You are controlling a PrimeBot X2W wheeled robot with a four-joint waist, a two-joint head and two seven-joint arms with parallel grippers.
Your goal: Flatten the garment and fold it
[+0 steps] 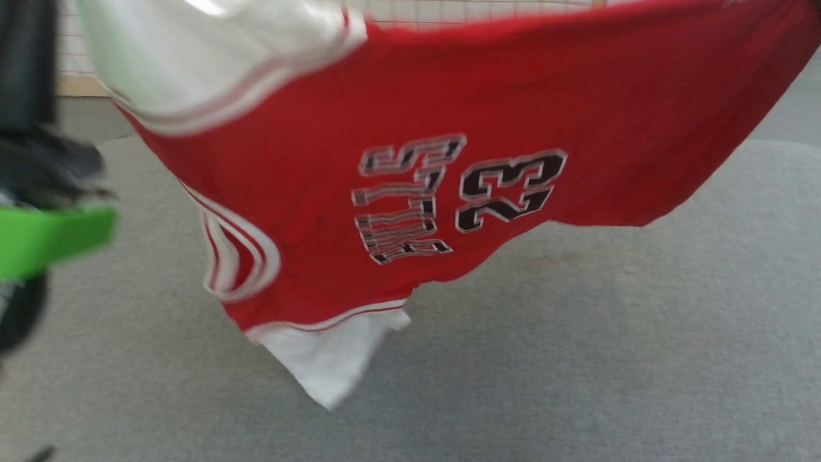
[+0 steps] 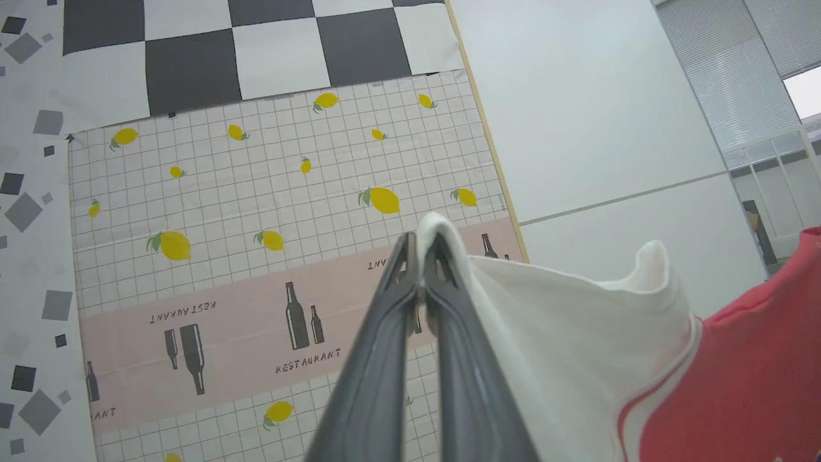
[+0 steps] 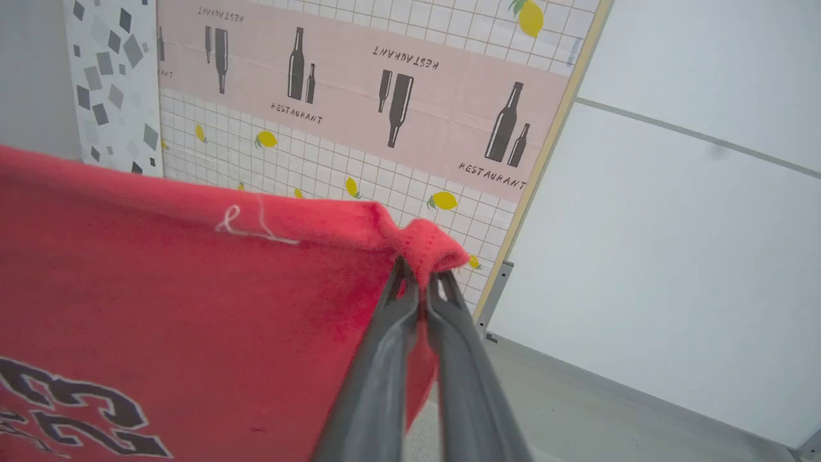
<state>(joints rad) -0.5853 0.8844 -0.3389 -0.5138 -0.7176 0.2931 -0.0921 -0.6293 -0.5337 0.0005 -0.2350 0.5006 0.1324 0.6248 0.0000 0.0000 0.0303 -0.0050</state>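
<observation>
Grey fabric covers the surface [image 1: 609, 372] beneath one red jersey-style T-shirt with white sleeves [image 1: 513, 96], hung above it between our two hands: left hand [image 2: 420, 253] clamped on a sleeve, right hand [image 3: 420, 282] on the red edge. Behind, a lemon-and-bottle printed backdrop [image 2: 256, 212] and white wall [image 2: 609, 128].

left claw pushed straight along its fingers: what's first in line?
Beyond the white sleeve of the red jersey T-shirt it pinches, the left claw aims at the lemon-and-bottle printed backdrop sheet. Nothing else seems between, but depth is unclear.
</observation>
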